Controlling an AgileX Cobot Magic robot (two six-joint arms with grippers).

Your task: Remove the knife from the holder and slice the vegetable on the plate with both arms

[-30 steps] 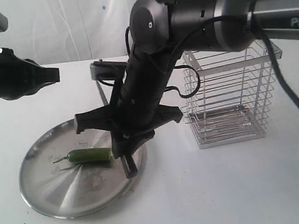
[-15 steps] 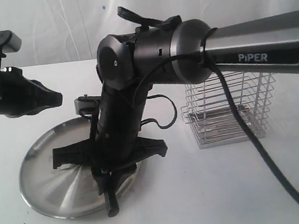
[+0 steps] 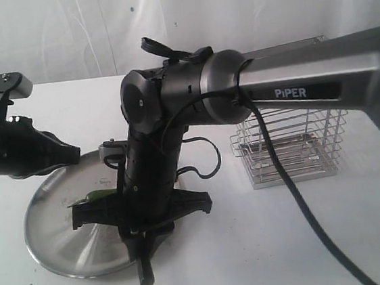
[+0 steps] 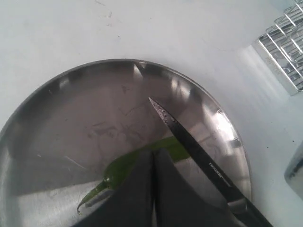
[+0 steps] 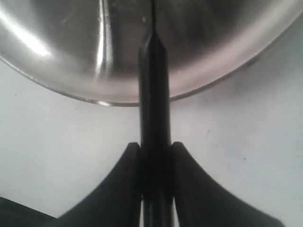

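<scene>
Starting at the left edge of the exterior view, the left gripper (image 3: 74,153) hangs above the upper left part of the steel plate (image 3: 51,249). Its two fingers (image 4: 137,189) are pressed together with nothing between them. In the left wrist view their tips stand over the middle of the green chilli (image 4: 124,165); whether they touch it, I cannot tell. The chilli lies on the plate, with its thin stem toward the lower left of that frame. In the middle of the exterior view the right arm (image 3: 172,103), marked "PiPER", bends down to the near edge of the plate. The right gripper (image 5: 155,149) is clamped on the black handle of the paring knife (image 4: 189,146). The dark speckled blade reaches over the plate and crosses the thick end of the chilli, its point toward the plate's centre. At the right, the wire holder (image 3: 293,155) stands on the white table (image 3: 243,259), well apart from the plate.
</scene>
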